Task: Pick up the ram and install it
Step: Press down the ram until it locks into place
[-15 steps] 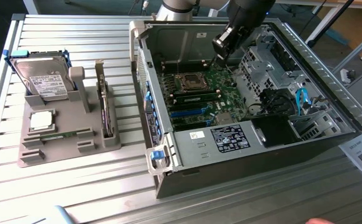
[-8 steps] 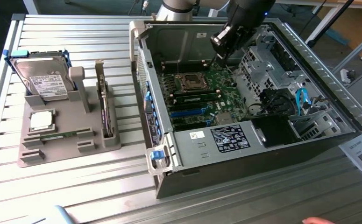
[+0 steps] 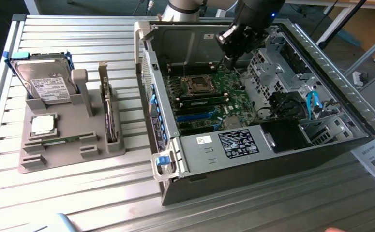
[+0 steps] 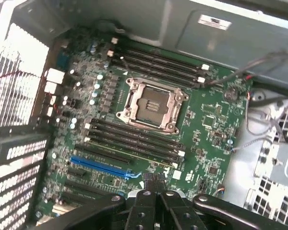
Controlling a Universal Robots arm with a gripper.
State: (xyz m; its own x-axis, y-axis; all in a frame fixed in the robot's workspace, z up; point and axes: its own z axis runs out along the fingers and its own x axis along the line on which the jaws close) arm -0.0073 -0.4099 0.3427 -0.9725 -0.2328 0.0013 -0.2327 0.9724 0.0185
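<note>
The ram [image 3: 65, 140] is a thin green stick lying flat in the grey holder [image 3: 58, 154] on the exterior view's left, far from the arm. My gripper [image 3: 229, 60] hangs inside the open computer case [image 3: 239, 145], above the far part of the green motherboard [image 3: 229, 92]. In the wrist view its black fingers [image 4: 155, 184] are pressed together with nothing between them, over the board's near edge. The empty processor socket [image 4: 151, 105] lies between two banks of long black memory slots [image 4: 134, 139]. One slot below the socket seems to hold a green stick [image 3: 203, 102].
The grey holder also carries a silver hard drive [image 3: 42, 82], a square silver processor [image 3: 43, 124] and an upright card [image 3: 112, 118]. Cables [image 3: 313, 104] and drive cages fill the case's right side. A blue slot [image 4: 103, 167] lies near my fingers. The table [image 3: 77, 193] is ribbed metal.
</note>
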